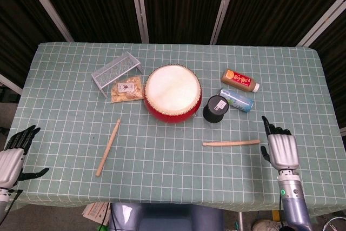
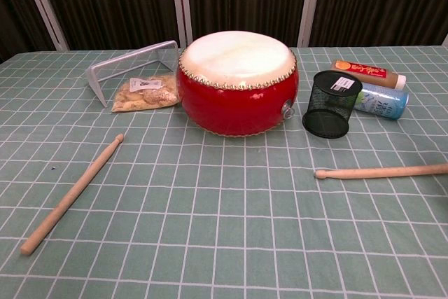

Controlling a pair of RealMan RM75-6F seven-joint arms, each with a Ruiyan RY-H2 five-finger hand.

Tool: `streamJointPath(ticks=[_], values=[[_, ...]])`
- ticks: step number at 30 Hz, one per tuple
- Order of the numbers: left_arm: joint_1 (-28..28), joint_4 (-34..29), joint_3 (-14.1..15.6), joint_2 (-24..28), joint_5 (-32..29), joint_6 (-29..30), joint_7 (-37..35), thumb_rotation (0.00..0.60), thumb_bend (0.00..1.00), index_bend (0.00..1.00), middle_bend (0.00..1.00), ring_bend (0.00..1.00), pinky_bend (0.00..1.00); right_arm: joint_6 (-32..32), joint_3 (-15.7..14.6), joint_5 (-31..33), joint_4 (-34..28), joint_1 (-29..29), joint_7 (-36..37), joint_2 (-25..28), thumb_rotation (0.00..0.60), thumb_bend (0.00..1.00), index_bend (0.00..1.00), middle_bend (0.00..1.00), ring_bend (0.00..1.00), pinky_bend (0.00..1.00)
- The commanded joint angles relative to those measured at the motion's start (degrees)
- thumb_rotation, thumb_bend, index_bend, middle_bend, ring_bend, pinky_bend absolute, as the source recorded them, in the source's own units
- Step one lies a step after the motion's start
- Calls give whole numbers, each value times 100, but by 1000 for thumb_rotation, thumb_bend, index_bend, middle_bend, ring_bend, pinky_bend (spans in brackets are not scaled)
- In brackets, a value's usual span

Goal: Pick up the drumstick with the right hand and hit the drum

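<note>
The red drum (image 1: 173, 94) (image 2: 237, 82) with its pale skin stands mid-table. One wooden drumstick (image 1: 231, 143) (image 2: 381, 171) lies flat on the cloth at the right, its tip pointing left. A second drumstick (image 1: 108, 147) (image 2: 71, 195) lies at the left front. My right hand (image 1: 280, 148) is to the right of the near drumstick, apart from its end, fingers spread and holding nothing; it shows only in the head view. My left hand (image 1: 14, 154) hangs off the table's left edge, open and holding nothing.
A black mesh cup (image 1: 215, 109) (image 2: 331, 103), a blue bottle (image 1: 237, 100) and an orange bottle (image 1: 239, 79) lie right of the drum. A wire rack (image 1: 116, 71) and a snack bag (image 1: 126, 89) sit to its left. The table's front edge (image 1: 162, 201) runs below both hands.
</note>
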Motion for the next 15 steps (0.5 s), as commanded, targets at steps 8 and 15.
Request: streamJointPath(ticks=[8, 15], values=[[87, 365, -25, -199, 230, 361, 345, 600, 0, 0, 0, 0, 0, 1156, -641, -1781, 936, -1033, 2100, 826, 600, 296, 0, 0, 16, 77], [148, 595, -22, -320, 404, 583, 351, 600, 0, 0, 0, 0, 0, 1217, -530, -2007, 1348, -1134, 2589, 664, 600, 296, 0, 0, 16, 77]])
